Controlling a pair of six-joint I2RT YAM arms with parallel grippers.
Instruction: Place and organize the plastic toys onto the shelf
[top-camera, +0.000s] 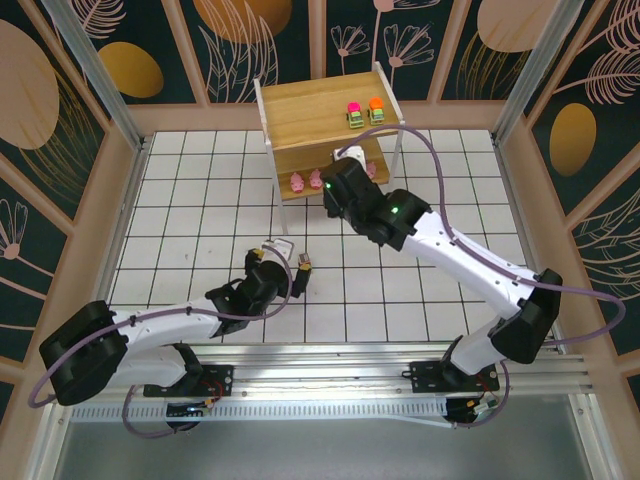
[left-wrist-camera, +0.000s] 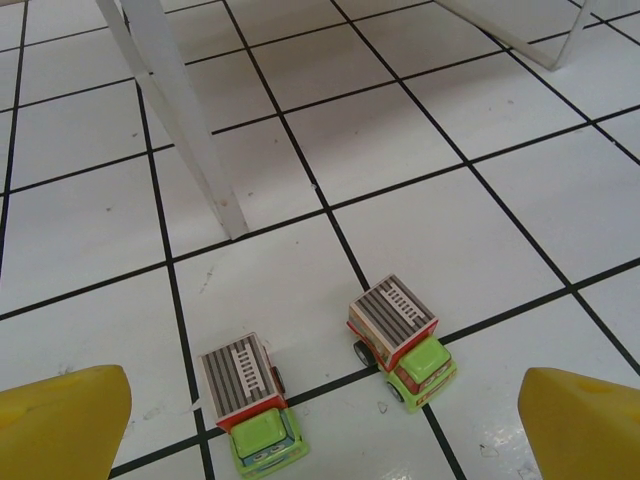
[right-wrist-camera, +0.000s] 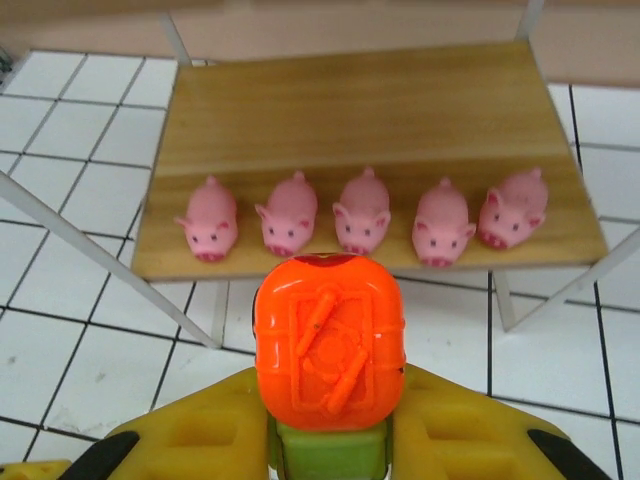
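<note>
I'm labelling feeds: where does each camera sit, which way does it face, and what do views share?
Top external: above and behind the bases, looking down on the table, shelf, left arm and right arm.
Left wrist: low over table, facing a shelf leg and two toy trucks; open left gripper, yellow fingers at bottom corners.
Right wrist: before the shelf, facing five pigs on its lower board; right gripper shut on an orange-topped truck.
Top and right wrist share the pigs.

Bright, even overhead light, faint soft shadows beneath the shelf (top-camera: 325, 110) on the white table (top-camera: 200, 200), glare along the table's near edge, yellow fingers (left-wrist-camera: 60, 425) of the left gripper (left-wrist-camera: 320, 410) blurred.
</note>
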